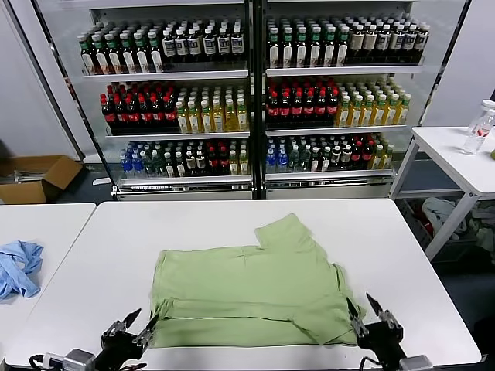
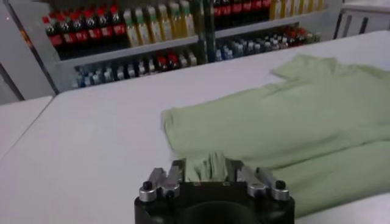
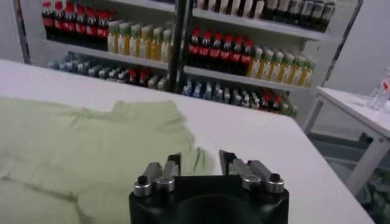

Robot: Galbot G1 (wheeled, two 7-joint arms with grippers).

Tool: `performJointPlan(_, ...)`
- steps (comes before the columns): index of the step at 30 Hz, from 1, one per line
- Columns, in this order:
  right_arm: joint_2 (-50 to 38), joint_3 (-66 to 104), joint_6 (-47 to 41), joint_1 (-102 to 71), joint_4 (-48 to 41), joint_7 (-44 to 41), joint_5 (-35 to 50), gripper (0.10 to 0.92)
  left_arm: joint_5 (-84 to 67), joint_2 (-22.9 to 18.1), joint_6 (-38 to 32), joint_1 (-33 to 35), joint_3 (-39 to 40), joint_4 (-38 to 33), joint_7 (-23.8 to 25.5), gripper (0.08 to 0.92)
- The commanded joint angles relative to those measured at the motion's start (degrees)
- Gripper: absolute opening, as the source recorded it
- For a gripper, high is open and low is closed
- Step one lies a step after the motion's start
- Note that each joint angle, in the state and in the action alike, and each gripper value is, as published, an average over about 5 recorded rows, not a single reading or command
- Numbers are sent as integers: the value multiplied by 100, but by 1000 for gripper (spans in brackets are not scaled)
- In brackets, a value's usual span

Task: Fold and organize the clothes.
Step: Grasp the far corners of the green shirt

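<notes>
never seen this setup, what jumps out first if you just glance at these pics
The light green shirt lies partly folded in the middle of the white table, one sleeve sticking out toward the far side. Behind it stands a drinks cooler packed with rows of coloured bottles. At the near table edge, the left gripper and right gripper sit open at the shirt's two near corners, and a light blue cloth lies crumpled on the table to the left.

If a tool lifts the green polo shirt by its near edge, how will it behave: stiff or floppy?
Probably floppy: the green polo shirt lies flat in soft folded layers on the white table, so it would likely drape and unfold. It looks thin, so probably light. Pushed, it may bunch rather than slide whole.
</notes>
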Motion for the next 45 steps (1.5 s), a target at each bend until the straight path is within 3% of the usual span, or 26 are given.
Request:
performJointPlan(1,-83,-220,-641,1631,-341,119,602,690,-501,152,51,-1278,63,422,155,570)
performJointPlan(5,-17,-1072,-738,3185,-1579,-6,769,788,-1175,319,431,-2407,384,1372,336,691)
performJointPlan(9,138,-1732,-736,4374,-2669,-76,835,820,-1264,402,568,-3251,741,2221,438,789)
performJointPlan(17,706,-2636,-653,5720,-4400,-154,667,823,-1024,407,509,-4226,1274,3395,657,822)
performJointPlan(31,1998,-3058,-221,6906,-7013,-277,227,822,-711,341,429,-5150,1968,4428,947,823)
performJointPlan(45,2308,-2948,-96,6855,-7533,-233,28,823,-650,282,339,-5225,2035,4786,1168,823)
